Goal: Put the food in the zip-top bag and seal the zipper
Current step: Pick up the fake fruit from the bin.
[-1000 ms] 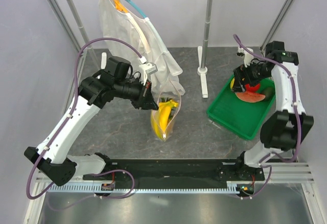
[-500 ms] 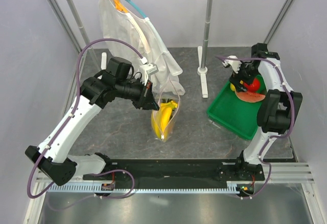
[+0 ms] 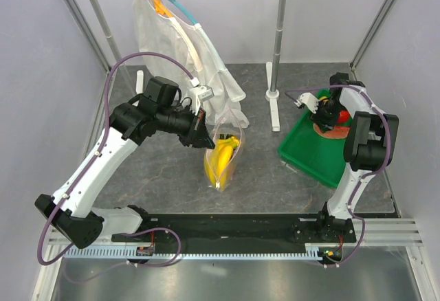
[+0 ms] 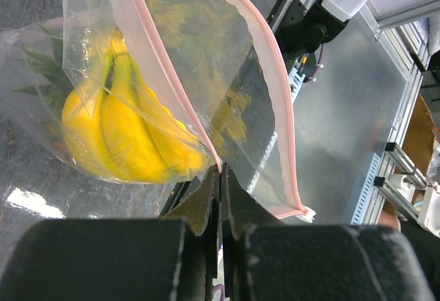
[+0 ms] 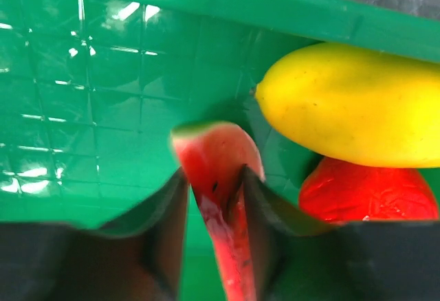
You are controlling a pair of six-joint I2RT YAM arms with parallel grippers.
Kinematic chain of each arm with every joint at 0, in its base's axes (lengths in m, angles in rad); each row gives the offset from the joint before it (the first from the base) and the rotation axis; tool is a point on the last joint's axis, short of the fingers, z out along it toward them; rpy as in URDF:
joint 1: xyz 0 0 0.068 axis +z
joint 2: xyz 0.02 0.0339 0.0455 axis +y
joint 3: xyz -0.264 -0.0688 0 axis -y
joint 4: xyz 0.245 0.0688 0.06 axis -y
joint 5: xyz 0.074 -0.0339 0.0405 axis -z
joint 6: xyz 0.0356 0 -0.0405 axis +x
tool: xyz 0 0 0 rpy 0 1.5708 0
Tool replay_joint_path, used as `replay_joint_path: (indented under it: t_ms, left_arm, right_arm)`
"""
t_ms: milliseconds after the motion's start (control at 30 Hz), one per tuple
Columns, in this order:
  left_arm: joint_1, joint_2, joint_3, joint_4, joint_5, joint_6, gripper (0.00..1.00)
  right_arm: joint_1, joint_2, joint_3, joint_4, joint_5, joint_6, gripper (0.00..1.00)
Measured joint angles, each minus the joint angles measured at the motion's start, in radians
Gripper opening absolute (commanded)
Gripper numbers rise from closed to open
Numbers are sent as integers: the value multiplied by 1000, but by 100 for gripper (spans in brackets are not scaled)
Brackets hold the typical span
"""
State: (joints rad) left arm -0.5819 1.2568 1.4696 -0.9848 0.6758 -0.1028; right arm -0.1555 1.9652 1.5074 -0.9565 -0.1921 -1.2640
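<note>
The clear zip-top bag (image 3: 232, 117) hangs from my left gripper (image 3: 205, 138), its bottom resting on the table. In the left wrist view that gripper (image 4: 223, 174) is shut on the pink zipper (image 4: 271, 60) at one side of the open mouth. A yellow banana bunch (image 4: 130, 136) lies inside the bag (image 4: 227, 60), with dark green leaves (image 4: 38, 74) behind it. My right gripper (image 3: 328, 117) is down in the green tray (image 3: 309, 157). Its jaws (image 5: 213, 172) press both sides of the red watermelon slice (image 5: 216, 150). A yellow piece (image 5: 350, 105) lies just beside it.
A red rounded toy (image 5: 371, 191) sits under the yellow piece in the tray (image 5: 103, 74). A white garment (image 3: 179, 47) hangs on a rack behind the bag, and the rack's right pole (image 3: 278, 47) stands between bag and tray.
My right gripper has moved down into the tray and its jaws have narrowed onto the watermelon slice. The left arm and the bag have stayed put.
</note>
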Motion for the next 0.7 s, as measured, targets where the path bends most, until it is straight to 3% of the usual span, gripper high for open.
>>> replay_joint_path:
  t_ms: [33,100,267,433,567,633,700]
  left_arm:
    - [0,0,-1,0,1,0,2]
    - [0,0,-2,0,3,0,2]
    - [0,1,-3,0,6,-1,2]
    - [0,2,-6,4,7,-12,2]
    - [3,5,-22,17,10,-24,2]
    - [5,9,-26,20,11,-30,2]
    - [9,13,-27,23,15,-37,2]
  right_arm:
    - [0,-2,-2,0,-1,2,16]
    - [0,-10,-4,-6,-6,1,2]
    - [-5,-96,23,-89,-73,66,0]
    - [-8,-198,219,-219,-254,213,0]
    - [-3,-335,356,-214,-509,500,0]
    - [15,-448,321,-72,-609,774,0]
    - [53,-577,212,179,-661,1061,0]
